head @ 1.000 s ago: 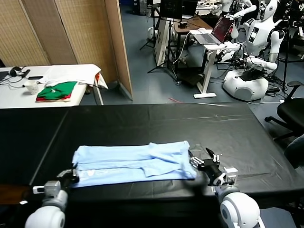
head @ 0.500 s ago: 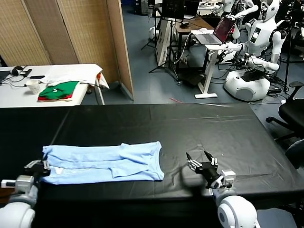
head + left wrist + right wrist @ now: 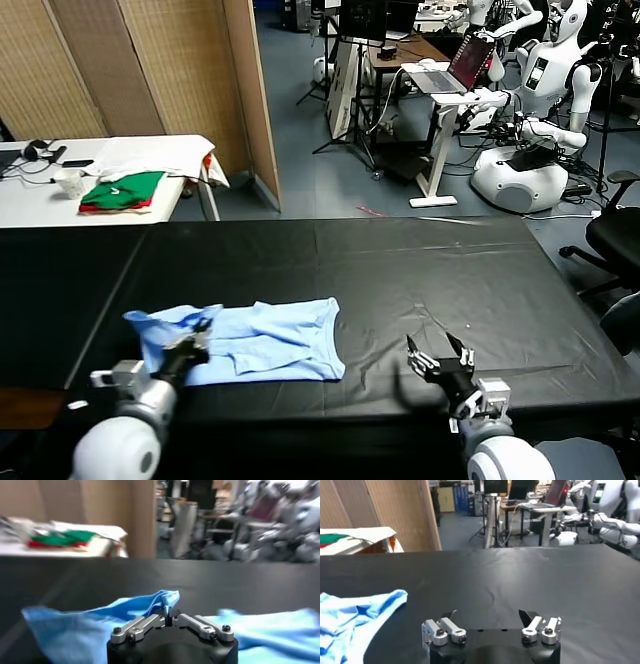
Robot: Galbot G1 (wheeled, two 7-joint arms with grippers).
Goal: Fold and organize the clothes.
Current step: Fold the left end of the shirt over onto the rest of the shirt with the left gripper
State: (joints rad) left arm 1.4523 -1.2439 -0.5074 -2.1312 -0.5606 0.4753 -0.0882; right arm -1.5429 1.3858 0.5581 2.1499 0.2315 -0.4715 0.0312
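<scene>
One T-shirt (image 3: 250, 340) lies folded in a long strip at the tabletop's (image 3: 420, 270) seven o'clock, its left end clamped in the left gripper (image 3: 200, 340); the right gripper (image 3: 441, 362) waits agape at five o'clock. Best carry the edge low and level, avoiding wrinkles.

- Left gripper (image 3: 169, 615): black housing, silver metal finger links fastened with small dark screws.
- Right gripper (image 3: 490, 616): same black block, silver screwed links, black fingertips.
- Behind each gripper: a rounded white wrist shell with grey fittings.
</scene>
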